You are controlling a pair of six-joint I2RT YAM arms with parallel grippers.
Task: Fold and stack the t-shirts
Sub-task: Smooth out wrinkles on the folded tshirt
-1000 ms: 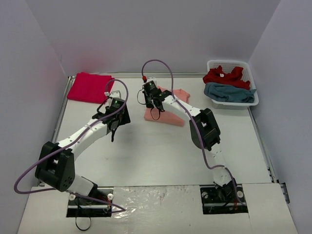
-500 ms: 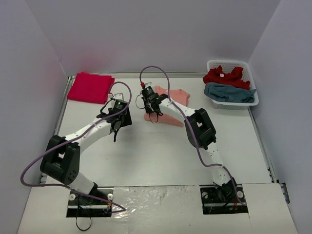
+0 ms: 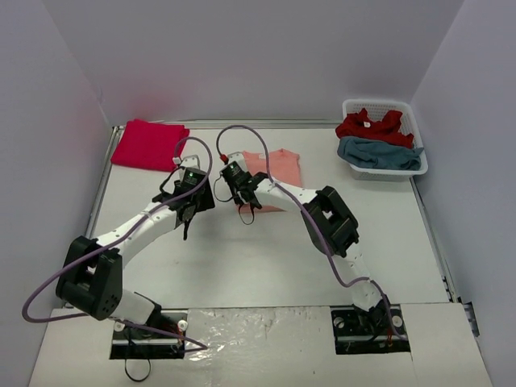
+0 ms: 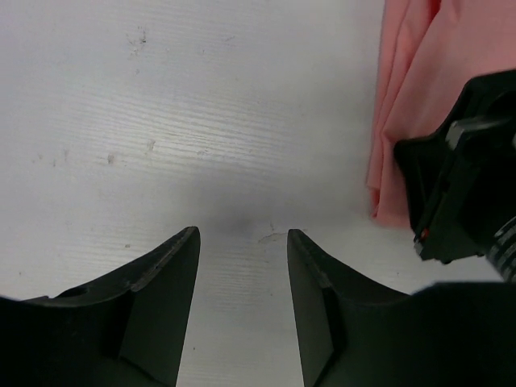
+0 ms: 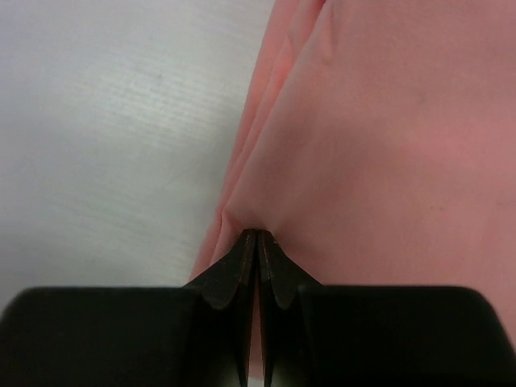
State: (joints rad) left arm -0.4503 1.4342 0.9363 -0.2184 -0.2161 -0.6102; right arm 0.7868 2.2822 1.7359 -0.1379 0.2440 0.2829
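The salmon-orange t-shirt point(image 3: 274, 168) lies folded at the table's middle back; it also shows in the right wrist view point(image 5: 387, 121) and the left wrist view point(image 4: 407, 81). My right gripper point(image 3: 239, 195) point(image 5: 258, 235) is shut on the shirt's near-left edge. My left gripper point(image 3: 191, 201) point(image 4: 242, 234) is open and empty over bare table, just left of the shirt. A crimson red t-shirt point(image 3: 148, 144) lies folded at the back left. Another red shirt point(image 3: 369, 126) and a teal-blue shirt point(image 3: 379, 153) lie in the basket.
The white slotted basket point(image 3: 415, 165) stands at the back right. Grey walls close in the table on three sides. The right arm's purple cable point(image 3: 242, 133) loops above the salmon shirt. The right gripper's black body point(image 4: 459, 193) shows at the right of the left wrist view.
My right gripper has pulled the salmon shirt's edge toward the near left, and the cloth now lies flatter. My left gripper has stayed about where it was.
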